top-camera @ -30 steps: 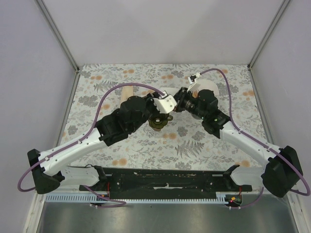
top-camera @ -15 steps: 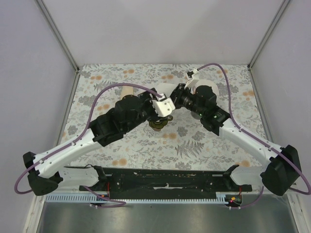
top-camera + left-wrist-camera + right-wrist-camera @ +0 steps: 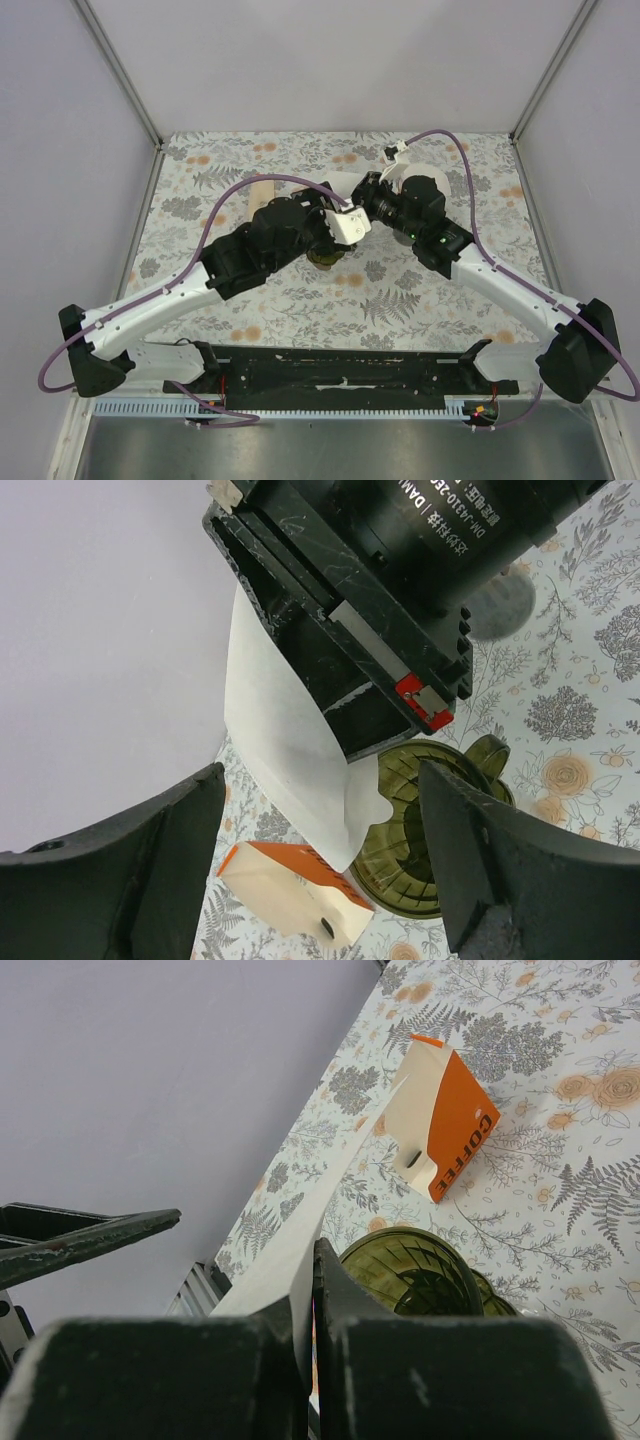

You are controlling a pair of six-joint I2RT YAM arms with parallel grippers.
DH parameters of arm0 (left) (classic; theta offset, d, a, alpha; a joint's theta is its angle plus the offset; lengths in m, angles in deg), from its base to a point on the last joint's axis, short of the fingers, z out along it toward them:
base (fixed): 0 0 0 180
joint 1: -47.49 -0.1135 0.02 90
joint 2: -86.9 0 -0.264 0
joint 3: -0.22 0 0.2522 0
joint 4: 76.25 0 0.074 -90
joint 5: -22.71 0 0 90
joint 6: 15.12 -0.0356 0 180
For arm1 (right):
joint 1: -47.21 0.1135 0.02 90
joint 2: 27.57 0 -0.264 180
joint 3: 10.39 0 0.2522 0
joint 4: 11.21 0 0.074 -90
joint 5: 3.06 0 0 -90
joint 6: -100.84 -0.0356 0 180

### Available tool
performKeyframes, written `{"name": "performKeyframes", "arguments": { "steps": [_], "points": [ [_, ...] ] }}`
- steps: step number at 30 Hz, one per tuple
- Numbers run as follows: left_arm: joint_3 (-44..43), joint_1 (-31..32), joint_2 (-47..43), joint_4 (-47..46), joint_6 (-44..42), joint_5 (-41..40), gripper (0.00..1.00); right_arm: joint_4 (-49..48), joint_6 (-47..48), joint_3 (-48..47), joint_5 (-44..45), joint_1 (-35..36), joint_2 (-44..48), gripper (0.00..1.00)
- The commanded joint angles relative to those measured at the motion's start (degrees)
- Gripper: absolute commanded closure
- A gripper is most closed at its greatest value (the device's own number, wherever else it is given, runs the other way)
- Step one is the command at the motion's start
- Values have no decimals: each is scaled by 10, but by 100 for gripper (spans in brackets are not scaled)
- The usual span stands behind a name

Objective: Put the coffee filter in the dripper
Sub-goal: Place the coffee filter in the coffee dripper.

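Note:
A white paper coffee filter (image 3: pixel 290 745) hangs in the air, pinched at its upper edge by my right gripper (image 3: pixel 312 1250), which is shut on it. Its lower tip hangs just above the rim of the olive-green dripper (image 3: pixel 430 850), which stands on the floral table (image 3: pixel 420 290). My left gripper (image 3: pixel 320 772) is open, one finger on each side of the filter and touching nothing. From above, both grippers meet over the dripper (image 3: pixel 322 258). The filter (image 3: pixel 330 1190) shows edge-on in the right wrist view, beside the dripper (image 3: pixel 420 1270).
An orange and cream filter box (image 3: pixel 295 890) marked COFFEE lies flat on the table just beyond the dripper, also in the right wrist view as box (image 3: pixel 445 1130). Pale walls enclose the table on three sides. Purple cables loop over both arms.
My left gripper has spread its jaws wide and shifted slightly right near the dripper. The right gripper has stayed shut on the filter, almost still.

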Motion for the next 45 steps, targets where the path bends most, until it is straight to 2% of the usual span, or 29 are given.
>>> {"name": "performKeyframes", "arguments": {
  "steps": [1, 3, 10, 16, 19, 23, 28, 32, 40, 45],
  "points": [
    [-2, 6, -10, -20, -26, -11, 16, -18, 4, -26, -1, 2, 12, 100],
    [-2, 5, -4, -35, -37, -29, 17, -19, 3, -26, -6, 1, 13, 100],
    [3, 5, 18, -65, -94, -89, 32, -18, 5, -23, -4, 1, 17, 100],
    [-4, 4, 20, -35, -73, -74, 30, -22, 3, -19, -4, 1, 19, 100],
    [-15, 5, 8, -3, -41, -25, 25, -21, 3, -15, 3, 1, 21, 100],
    [1, 6, 5, -4, -58, -18, 23, -26, 1, -17, -4, 0, 20, 100],
    [-4, 3, 25, -63, -113, -75, 28, -25, 2, -16, -6, 1, 20, 100],
    [-10, 4, 29, -56, -123, -75, 35, -27, 1, -15, -9, 1, 20, 100],
    [-15, -6, 52, -55, -146, -104, 39, -26, 0, -12, -9, 1, 27, 100],
    [-42, -26, 69, -94, -183, -121, 50, -27, 2, -2, 3, 1, 31, 100]
  ]
}}
